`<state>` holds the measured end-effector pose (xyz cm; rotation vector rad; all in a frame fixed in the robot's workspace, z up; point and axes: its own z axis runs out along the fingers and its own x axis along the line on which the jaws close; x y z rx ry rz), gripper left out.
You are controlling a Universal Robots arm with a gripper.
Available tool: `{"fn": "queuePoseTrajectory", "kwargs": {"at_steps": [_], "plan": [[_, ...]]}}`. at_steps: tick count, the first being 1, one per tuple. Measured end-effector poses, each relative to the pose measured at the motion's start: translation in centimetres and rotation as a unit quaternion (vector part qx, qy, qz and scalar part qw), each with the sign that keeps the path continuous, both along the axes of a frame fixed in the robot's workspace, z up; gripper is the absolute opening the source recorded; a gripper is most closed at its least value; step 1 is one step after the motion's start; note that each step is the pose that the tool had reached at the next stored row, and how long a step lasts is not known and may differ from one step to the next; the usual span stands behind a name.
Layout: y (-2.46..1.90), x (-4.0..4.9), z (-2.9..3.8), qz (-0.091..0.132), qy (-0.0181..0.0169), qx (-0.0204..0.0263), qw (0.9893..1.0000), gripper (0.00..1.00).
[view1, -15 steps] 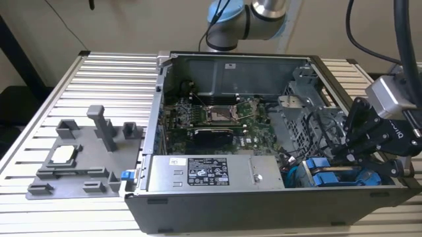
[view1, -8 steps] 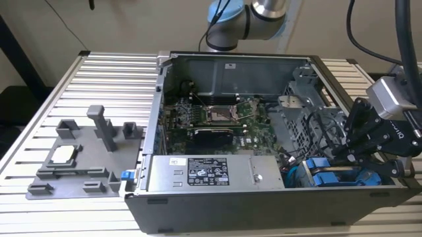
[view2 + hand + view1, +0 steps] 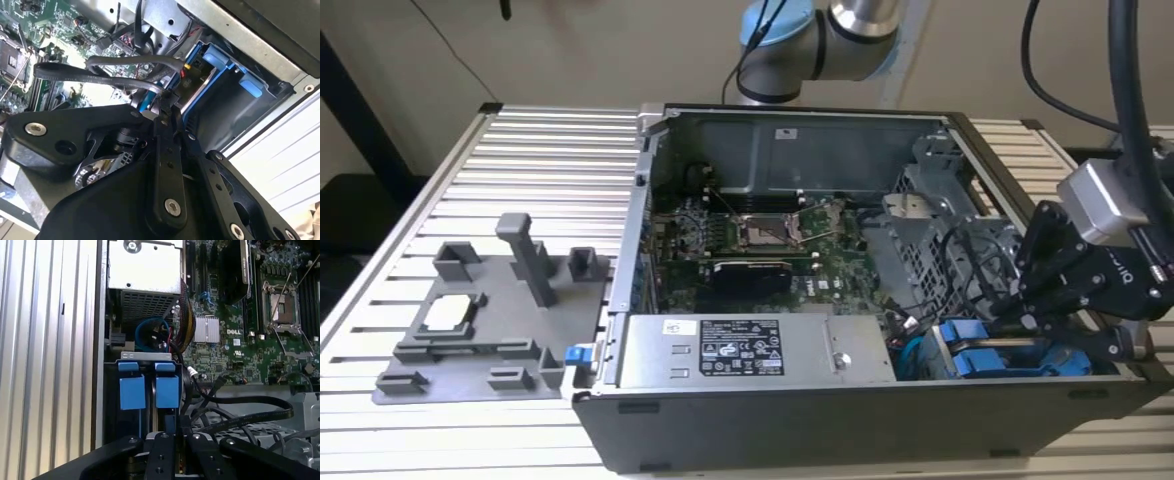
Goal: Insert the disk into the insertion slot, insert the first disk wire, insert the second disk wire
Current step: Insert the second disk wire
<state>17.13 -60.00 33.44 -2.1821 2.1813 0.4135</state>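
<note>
While the black gripper hung over the open grey computer case, both blue-framed drives sat in the grey sheet-metal drive cage.

That case, lying on the slatted metal table, held a green motherboard, a silver power supply box and, in the corner at the exterior view's right, the cage with two bright blue plastic drive frames side by side. Which frame carried the task's disk could not be told. Their long axes ran parallel, blue handles facing out of the bay. The fingers stood narrowly closed around a thin black cable end, just beside the frames.
</note>
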Motion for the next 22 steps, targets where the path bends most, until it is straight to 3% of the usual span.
{"fn": "queuePoseTrajectory", "kwargs": {"at_steps": [7,10,11,16,22], "plan": [[0.00,0.00,-0.44,-0.005,-0.0002,0.0006,1.0000,0.16],[0.00,0.00,-0.44,-0.006,0.0008,0.0005,1.0000,0.23],[0.00,0.00,-0.37,-0.006,0.0012,0.0001,1.0000,0.30],[0.00,0.00,0.04,-0.008,0.0037,0.0001,1.0000,0.30],[0.00,0.00,1.08,-0.011,0.0071,0.0000,0.9999,0.30]]}}
